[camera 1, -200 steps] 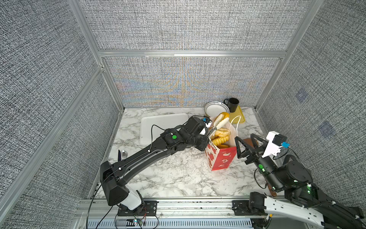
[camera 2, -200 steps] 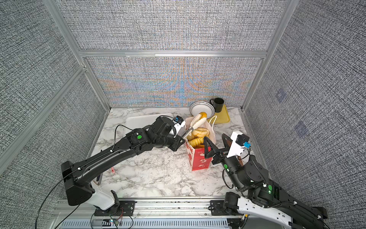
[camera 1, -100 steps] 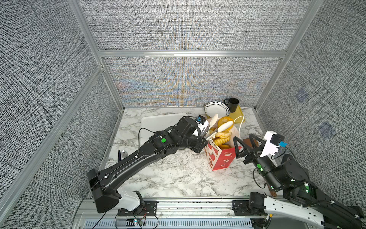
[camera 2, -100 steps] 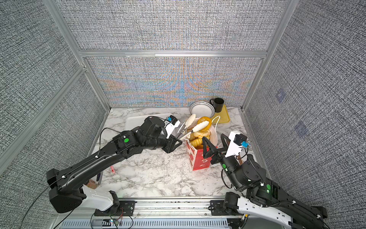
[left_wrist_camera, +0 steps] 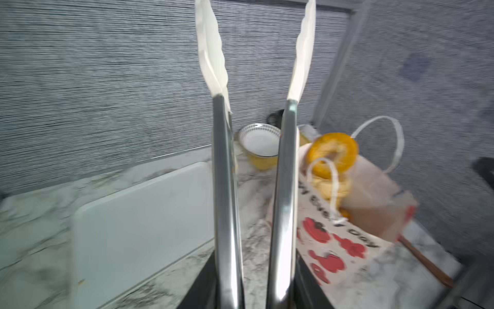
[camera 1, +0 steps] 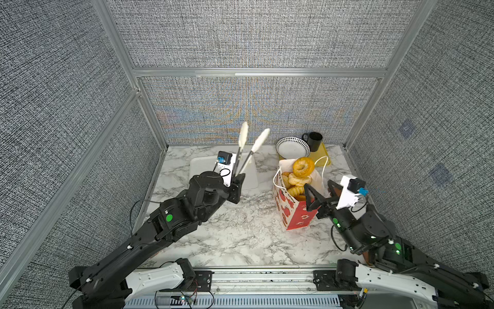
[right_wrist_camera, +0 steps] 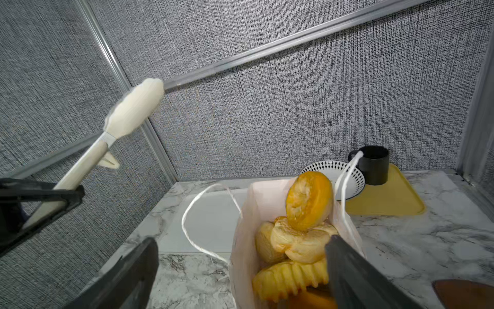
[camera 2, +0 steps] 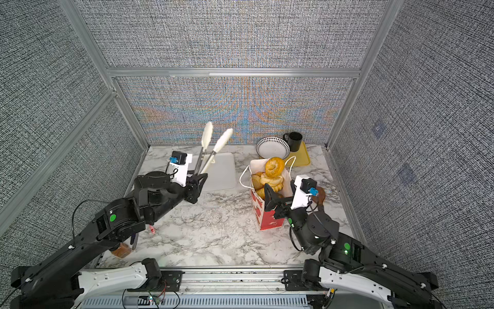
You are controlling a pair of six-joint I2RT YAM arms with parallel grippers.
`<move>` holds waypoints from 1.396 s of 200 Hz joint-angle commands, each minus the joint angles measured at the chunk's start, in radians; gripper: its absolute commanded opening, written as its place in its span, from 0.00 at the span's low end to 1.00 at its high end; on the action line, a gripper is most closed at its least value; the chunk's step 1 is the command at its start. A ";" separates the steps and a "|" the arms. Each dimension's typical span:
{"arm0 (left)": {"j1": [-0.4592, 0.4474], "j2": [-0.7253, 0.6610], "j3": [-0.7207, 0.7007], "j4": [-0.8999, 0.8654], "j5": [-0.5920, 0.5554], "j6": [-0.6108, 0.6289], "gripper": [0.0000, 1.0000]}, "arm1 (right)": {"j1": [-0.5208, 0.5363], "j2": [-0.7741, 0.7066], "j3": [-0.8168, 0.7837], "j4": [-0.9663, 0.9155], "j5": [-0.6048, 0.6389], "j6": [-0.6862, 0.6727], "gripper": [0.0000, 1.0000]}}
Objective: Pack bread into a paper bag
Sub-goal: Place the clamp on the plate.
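Steel tongs [camera 1: 251, 149] with white tips are clamped by their handles in the left gripper [camera 1: 236, 184], pointing up and away from it, tips spread and empty. Well apart on that gripper's right side the paper bag [camera 1: 294, 216] stands upright, heaped with bread [right_wrist_camera: 299, 240], with a ring-shaped bagel [camera 1: 303, 166] on top. The right gripper [camera 1: 318, 185] gapes wide at the bag's mouth, holding nothing: one finger is over the rim, the other outside. Whether it touches the bag cannot be told.
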 commanded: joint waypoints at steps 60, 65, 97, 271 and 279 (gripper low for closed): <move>0.421 -0.036 -0.395 0.253 -0.266 0.041 0.37 | -0.086 0.344 -0.121 0.278 -0.241 -0.075 0.99; 0.443 -0.019 -0.406 0.269 -0.254 0.047 0.37 | -0.084 0.351 -0.133 0.304 -0.271 -0.083 0.99; 0.608 0.110 -0.529 0.498 -0.187 0.034 0.38 | -0.081 0.370 -0.183 0.396 -0.404 -0.106 0.99; 0.830 0.334 -0.684 0.909 -0.101 0.119 0.38 | 0.000 0.082 0.048 0.273 -0.260 -0.324 0.99; 0.836 0.351 -0.683 0.923 -0.097 0.123 0.38 | 0.000 0.051 0.061 0.256 -0.242 -0.326 0.99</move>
